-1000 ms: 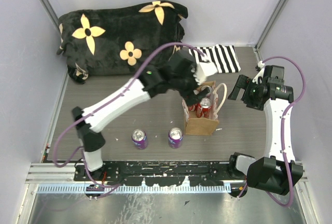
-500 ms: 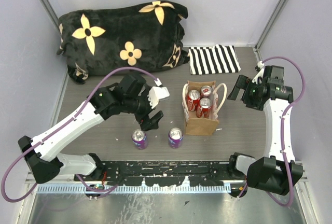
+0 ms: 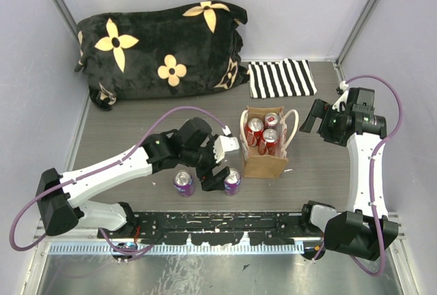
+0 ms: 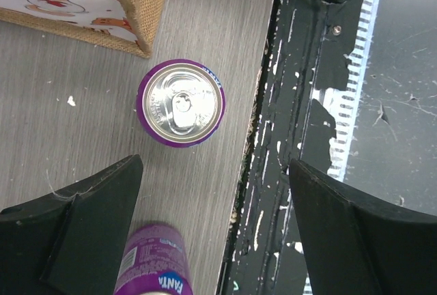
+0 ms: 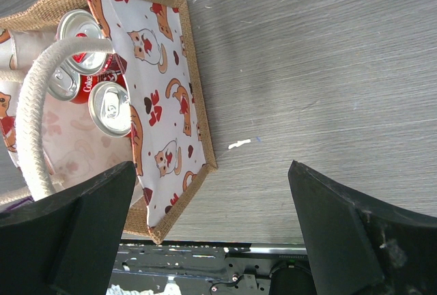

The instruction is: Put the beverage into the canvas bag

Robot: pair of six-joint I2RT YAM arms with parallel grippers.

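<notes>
The canvas bag [image 3: 265, 162] stands upright at mid table, and three red cans [image 3: 256, 126] show in its open top. Two purple beverage cans stand near the front edge, one on the left [image 3: 183, 183] and one on the right [image 3: 232, 181]. My left gripper [image 3: 222, 165] hangs open between and just above them. In the left wrist view the right can [image 4: 181, 102] stands ahead of the fingers, and the left can [image 4: 151, 262] sits low beside the left finger [image 4: 82, 227], neither gripped. My right gripper [image 3: 308, 117] is open to the right of the bag [image 5: 164, 104], holding nothing.
A black cushion with tan flowers [image 3: 160, 49] fills the back left. A black-and-white striped cloth [image 3: 281, 78] lies behind the bag. The black rail [image 3: 218, 225] runs along the table's front edge, close to the purple cans.
My left arm has swung away from above the bag, back and down to the two purple cans at the front. The right arm has not moved.
</notes>
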